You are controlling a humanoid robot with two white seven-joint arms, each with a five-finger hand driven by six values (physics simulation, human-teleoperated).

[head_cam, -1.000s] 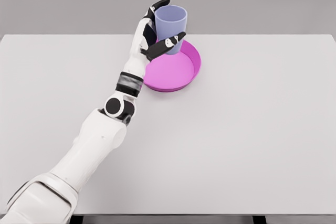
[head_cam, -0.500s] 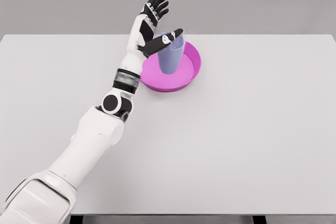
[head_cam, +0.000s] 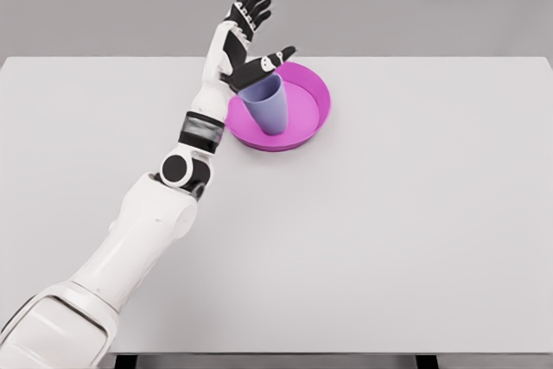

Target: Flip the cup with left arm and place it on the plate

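White table [head_cam: 389,239] fills most of the view. Left arm [head_cam: 147,231] reaches in from the near left toward the far middle. Magenta plate [head_cam: 311,114] sits far-centre on the table. Lavender cup [head_cam: 265,104] stands inside the plate, left part, mouth up, looks tilted slightly left. Left hand [head_cam: 238,45] is just above and left of the cup, fingers spread wide, thumb out over the rim area, holding nothing. Can't tell if the thumb touches the cup.

Step in hand reads as release and retreat. To do it well: lift the hand straight up and away to the left, keep the thumb off the rim so the cup doesn't tip.

No brands, labels or readable writing anywhere.
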